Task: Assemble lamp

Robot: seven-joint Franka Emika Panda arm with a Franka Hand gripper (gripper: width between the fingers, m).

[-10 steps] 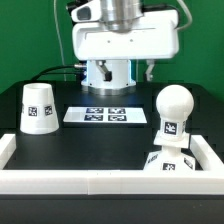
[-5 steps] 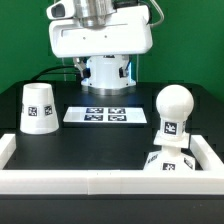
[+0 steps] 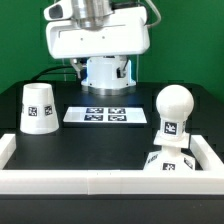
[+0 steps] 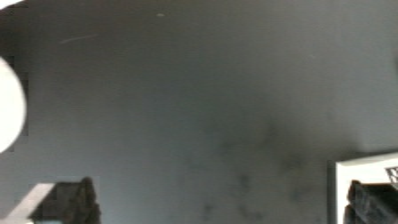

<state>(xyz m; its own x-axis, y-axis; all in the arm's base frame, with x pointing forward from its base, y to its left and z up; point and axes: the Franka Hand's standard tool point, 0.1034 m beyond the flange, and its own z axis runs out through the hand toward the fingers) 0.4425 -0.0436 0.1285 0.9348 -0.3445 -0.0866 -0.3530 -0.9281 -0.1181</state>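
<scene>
**Arm shifted over the tabletop, lamp parts untouched**

Since a second ago I see the arm has swung toward the exterior view's left. The gripper (image 4: 214, 195) looks wide, holding nothing. Shade (image 3: 39, 108) near the left edge; bulb (image 3: 172, 116) on its base (image 3: 168, 163) at the near right corner. A careless descent could topple the shade. Black tabletop (image 3: 100, 145), white rail (image 3: 100, 182), green backdrop.

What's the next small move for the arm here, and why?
Probably descend toward a lamp part. The gripper is empty and high over bare black table, touching nothing. The white tapered cup-like shade stands at the exterior view's left, the white ball-shaped bulb at its right above the white square base, which lies against the white border rail. Which part comes first, I cannot tell.
</scene>
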